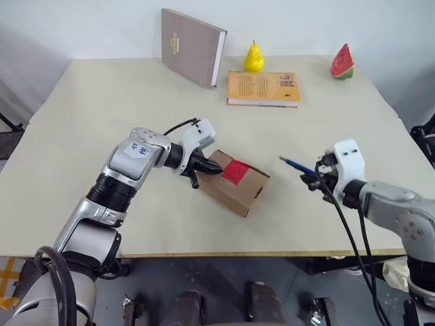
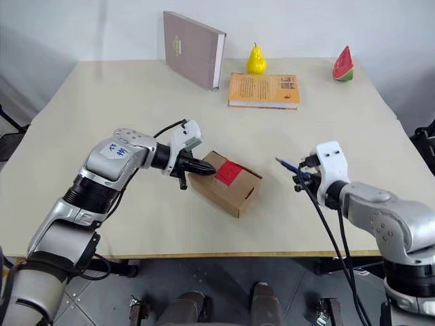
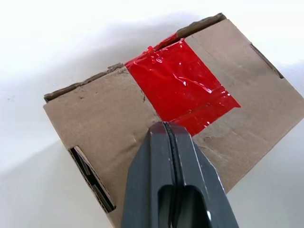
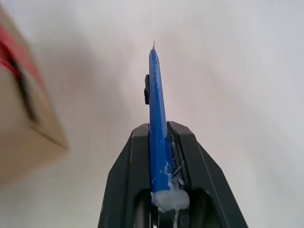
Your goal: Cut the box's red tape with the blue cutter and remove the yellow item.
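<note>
The small brown box (image 1: 239,190) lies near the table's front middle, with the red tape (image 1: 236,171) across its top seam. My left gripper (image 1: 217,170) is shut with nothing between its fingers, and its tips rest on the box top at the tape's (image 3: 183,85) near edge. To the right of the box and apart from it, my right gripper (image 1: 317,178) is shut on the blue cutter (image 1: 296,164), which hangs above the table. The cutter's (image 4: 156,104) blade tip points toward the box. The yellow item is in view.
At the back of the table (image 1: 88,129) a grey-brown book (image 1: 192,46) stands upright. Beside it are a yellow pear (image 1: 253,58), an orange-yellow book (image 1: 264,88) lying flat, and a watermelon slice (image 1: 342,62) at the back right.
</note>
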{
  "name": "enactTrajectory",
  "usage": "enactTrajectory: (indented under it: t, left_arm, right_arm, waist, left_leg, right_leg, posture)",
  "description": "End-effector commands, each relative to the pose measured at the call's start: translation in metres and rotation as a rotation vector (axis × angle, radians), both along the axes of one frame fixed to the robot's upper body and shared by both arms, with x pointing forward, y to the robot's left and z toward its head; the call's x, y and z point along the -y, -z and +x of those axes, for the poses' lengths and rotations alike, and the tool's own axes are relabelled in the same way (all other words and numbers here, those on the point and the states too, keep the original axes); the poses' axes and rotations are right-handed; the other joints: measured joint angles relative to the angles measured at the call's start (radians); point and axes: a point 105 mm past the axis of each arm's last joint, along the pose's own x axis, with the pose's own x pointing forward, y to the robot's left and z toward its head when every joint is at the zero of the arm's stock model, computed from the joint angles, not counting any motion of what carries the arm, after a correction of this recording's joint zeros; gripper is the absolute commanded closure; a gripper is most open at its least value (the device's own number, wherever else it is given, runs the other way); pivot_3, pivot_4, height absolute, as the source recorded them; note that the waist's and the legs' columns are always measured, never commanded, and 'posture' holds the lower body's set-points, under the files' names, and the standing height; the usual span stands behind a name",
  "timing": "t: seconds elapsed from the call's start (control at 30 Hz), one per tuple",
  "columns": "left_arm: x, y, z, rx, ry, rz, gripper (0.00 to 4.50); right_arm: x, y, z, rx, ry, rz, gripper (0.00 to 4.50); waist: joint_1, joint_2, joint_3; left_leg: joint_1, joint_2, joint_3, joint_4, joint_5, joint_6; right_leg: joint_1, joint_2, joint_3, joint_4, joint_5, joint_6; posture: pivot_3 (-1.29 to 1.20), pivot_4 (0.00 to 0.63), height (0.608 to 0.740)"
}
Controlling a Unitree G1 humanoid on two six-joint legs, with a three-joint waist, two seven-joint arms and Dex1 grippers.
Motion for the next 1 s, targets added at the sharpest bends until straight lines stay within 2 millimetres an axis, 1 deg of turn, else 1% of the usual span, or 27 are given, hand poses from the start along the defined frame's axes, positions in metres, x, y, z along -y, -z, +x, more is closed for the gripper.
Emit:
enactTrajectory:
  t: [0.03, 0.07, 0.13, 0.17, 0.23, 0.33, 0.4, 0.47, 0.53, 0.6, 0.63, 0.7, 0.77, 0.8, 0.83, 0.87, 0.93, 1.0]
  left_arm:
    - [-0.021, 0.013, 0.013, -0.012, -0.132, 0.05, 4.5]
    - [-0.022, 0.01, 0.015, -0.009, -0.138, 0.042, 4.5]
    - [-0.023, 0.005, 0.018, -0.001, -0.149, 0.026, 4.5]
    - [-0.025, -0.002, 0.02, 0.008, -0.158, 0.004, 4.5]
    - [-0.028, -0.014, 0.023, 0.02, -0.171, -0.036, 4.5]
    - [-0.028, -0.032, 0.026, 0.021, -0.176, -0.102, 4.5]
    - [-0.028, -0.043, 0.027, 0.013, -0.176, -0.144, 4.5]
    - [-0.028, -0.053, 0.026, 0.006, -0.169, -0.177, 4.5]
    - [-0.038, -0.07, 0.022, -0.005, -0.164, -0.229, 4.5]
    - [-0.045, -0.077, 0.018, -0.024, -0.167, -0.252, 4.5]
    - [-0.049, -0.076, 0.015, -0.041, -0.166, -0.248, 4.5]
    - [-0.054, -0.07, 0.006, -0.077, -0.153, -0.221, 4.5]
    - [-0.055, -0.062, -0.002, -0.103, -0.143, -0.19, 4.5]
    - [-0.056, -0.057, -0.008, -0.126, -0.132, -0.17, 4.5]
    - [-0.056, -0.048, -0.017, -0.16, -0.115, -0.141, 4.5]
    - [-0.057, -0.038, -0.028, -0.2, -0.098, -0.108, 4.5]
    - [-0.054, -0.022, -0.048, -0.27, -0.059, -0.056, 4.5]
    - [-0.051, -0.011, -0.059, -0.306, -0.039, -0.023, 4.5]
  right_arm:
    - [0.015, -0.011, -0.004, 0.081, 0.048, 0.01, 3.09]
    - [0.019, -0.007, -0.007, 0.074, 0.056, 0.004, 2.81]
    - [0.025, -0.001, -0.01, 0.06, 0.07, -0.003, 2.08]
    - [0.03, 0.001, -0.012, 0.058, 0.083, -0.014, 1.77]
    - [0.037, -0.001, -0.012, 0.074, 0.103, -0.045, 1.1]
    - [0.041, -0.01, -0.007, 0.105, 0.091, -0.085, 0.05]
    - [0.043, -0.019, 0.0, 0.142, 0.088, -0.109, 0.02]
    - [0.043, -0.027, 0.009, 0.16, 0.085, -0.105, 0.02]
    - [0.029, -0.042, 0.026, 0.193, 0.018, -0.116, 0.02]
    - [0.017, -0.048, 0.039, 0.192, -0.047, -0.136, 0.02]
    - [0.011, -0.047, 0.046, 0.174, -0.08, -0.159, 0.19]
    - [-0.003, -0.041, 0.052, 0.129, -0.177, -0.212, 0.63]
    - [-0.012, -0.039, 0.056, 0.123, -0.243, -0.23, 1.3]
    - [-0.014, -0.038, 0.062, 0.118, -0.248, -0.237, 1.69]
    - [-0.016, -0.034, 0.07, 0.107, -0.264, -0.268, 1.99]
    - [-0.02, -0.029, 0.078, 0.093, -0.297, -0.305, 2.4]
    - [-0.034, -0.024, 0.089, 0.078, -0.371, -0.33, 3.11]
    - [-0.045, -0.024, 0.097, 0.078, -0.423, -0.342, 3.8]
  waist:
    - [-0.001, 0.0, 0.0]
    - [-0.003, 0.0, 0.0]
    - [-0.005, 0.0, 0.0]
    - [-0.006, 0.0, 0.0]
    - [-0.009, 0.0, 0.0]
    - [-0.01, 0.0, 0.001]
    - [-0.009, 0.0, 0.002]
    - [-0.008, 0.0, 0.002]
    - [-0.011, 0.0, 0.002]
    - [-0.016, 0.0, 0.003]
    - [-0.019, 0.0, 0.003]
    - [-0.023, 0.0, 0.003]
    - [-0.023, 0.0, 0.003]
    - [-0.022, 0.0, 0.003]
    - [-0.024, 0.0, 0.003]
    - [-0.031, 0.0, 0.003]
    - [-0.034, 0.0, 0.003]
    - [-0.037, -0.001, 0.004]
  left_leg:
    - [0.0, 0.0, 0.0, 0.0, 0.0, 0.0]
    - [0.0, 0.0, 0.0, 0.0, 0.0, 0.0]
    - [0.001, 0.0, 0.0, 0.0, 0.0, 0.0]
    - [0.001, 0.0, 0.0, 0.0, 0.0, 0.0]
    - [0.001, 0.0, 0.0, 0.0, 0.0, 0.0]
    - [0.0, 0.0, 0.002, 0.0, 0.0, 0.0]
    - [-0.002, 0.0, 0.002, 0.0, 0.0, 0.0]
    - [-0.009, 0.0, 0.001, 0.001, 0.0, 0.0]
    - [-0.012, -0.001, 0.002, 0.001, 0.001, -0.001]
    - [-0.012, 0.0, 0.004, 0.0, 0.0, -0.001]
    - [-0.012, 0.0, 0.004, -0.001, 0.0, -0.001]
    - [-0.012, 0.0, 0.004, -0.003, 0.0, -0.001]
    - [-0.012, 0.0, 0.003, -0.003, 0.0, -0.001]
    - [-0.012, 0.0, 0.002, -0.003, 0.0, -0.001]
    - [-0.012, 0.0, 0.002, -0.003, 0.0, -0.001]
    - [-0.013, -0.001, 0.002, -0.003, -0.001, 0.0]
    - [-0.013, -0.002, 0.002, -0.002, -0.001, 0.0]
    - [-0.013, -0.001, 0.002, -0.002, -0.001, 0.0]
  right_leg:
    - [0.0, 0.0, 0.0, 0.0, 0.0, 0.0]
    - [0.0, 0.0, 0.0, 0.0, 0.0, 0.0]
    - [0.0, 0.001, 0.0, 0.0, 0.0, 0.0]
    - [0.0, 0.001, 0.0, 0.0, 0.0, 0.0]
    - [0.0, 0.001, 0.0, 0.0, 0.0, 0.0]
    - [-0.002, 0.001, 0.001, 0.001, 0.0, 0.0]
    - [-0.004, 0.001, 0.001, 0.001, 0.0, 0.0]
    - [-0.011, 0.001, 0.001, 0.005, 0.0, 0.001]
    - [-0.015, 0.0, 0.001, 0.007, 0.001, 0.001]
    - [-0.017, 0.0, 0.001, 0.007, 0.001, 0.001]
    - [-0.017, 0.0, 0.0, 0.007, 0.001, 0.001]
    - [-0.017, 0.0, 0.0, 0.006, 0.001, 0.001]
    - [-0.017, 0.0, -0.001, 0.006, 0.001, 0.001]
    - [-0.017, 0.0, -0.002, 0.006, 0.001, 0.001]
    - [-0.017, 0.0, -0.002, 0.006, 0.001, 0.001]
    - [-0.017, -0.001, -0.002, 0.006, 0.001, 0.001]
    - [-0.017, -0.002, -0.002, 0.006, 0.001, 0.001]
    - [-0.017, -0.002, -0.002, 0.005, 0.001, 0.001]
  posture:
    - [0.0, 0.15, 0.74]
    - [0.0, 0.15, 0.74]
    - [0.0, 0.15, 0.74]
    - [0.0, 0.15, 0.74]
    - [0.0, 0.15, 0.74]
    - [0.0, 0.15, 0.74]
    - [0.0, 0.15, 0.74]
    - [0.0, 0.15, 0.74]
    - [0.0, 0.15, 0.74]
    - [0.0, 0.15, 0.74]
    - [0.0, 0.15, 0.74]
    - [0.0, 0.15, 0.74]
    - [0.0, 0.15, 0.74]
    - [0.0, 0.15, 0.74]
    - [0.0, 0.15, 0.74]
    - [0.0, 0.15, 0.74]
    - [0.0, 0.15, 0.74]
    - [0.0, 0.15, 0.74]
